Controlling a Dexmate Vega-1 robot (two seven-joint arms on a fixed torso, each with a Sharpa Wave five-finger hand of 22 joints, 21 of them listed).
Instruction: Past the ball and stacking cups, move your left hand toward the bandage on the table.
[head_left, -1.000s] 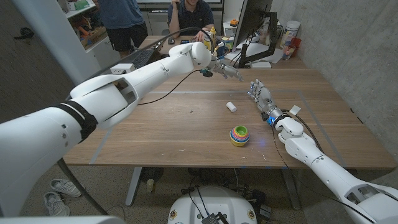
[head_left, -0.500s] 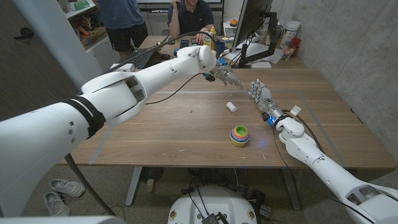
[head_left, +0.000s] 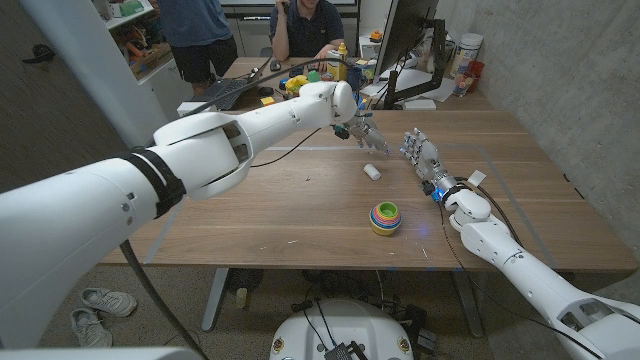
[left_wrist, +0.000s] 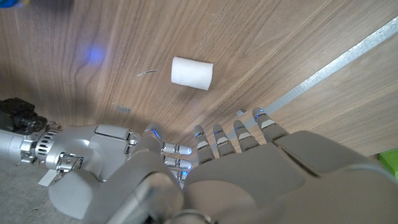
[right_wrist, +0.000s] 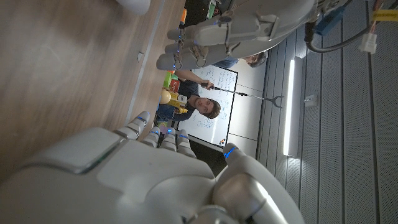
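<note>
A small white bandage roll (head_left: 372, 172) lies on the wooden table (head_left: 290, 215), seen also as the bandage roll (left_wrist: 192, 73) in the left wrist view. My left hand (head_left: 366, 135) hangs just behind and above it, fingers apart and holding nothing; the same left hand (left_wrist: 249, 155) fills the near part of its wrist view. The coloured stacking cups (head_left: 385, 217) stand nearer the front edge, a ball seated in their top. My right hand (head_left: 420, 156) stands upright to the right of the roll, fingers spread and empty; the right hand (right_wrist: 149, 180) shows in its own view.
A strip of pale tape (head_left: 300, 148) marks out a rectangle on the table. A monitor (head_left: 400, 40) and clutter stand at the back right. Two people (head_left: 305, 25) are behind the table. A concrete wall (head_left: 560, 70) runs along the right side.
My left hand has come nearer and lower, toward the bandage roll, its arm swinging right. The right hand, the roll and the cups have not moved.
</note>
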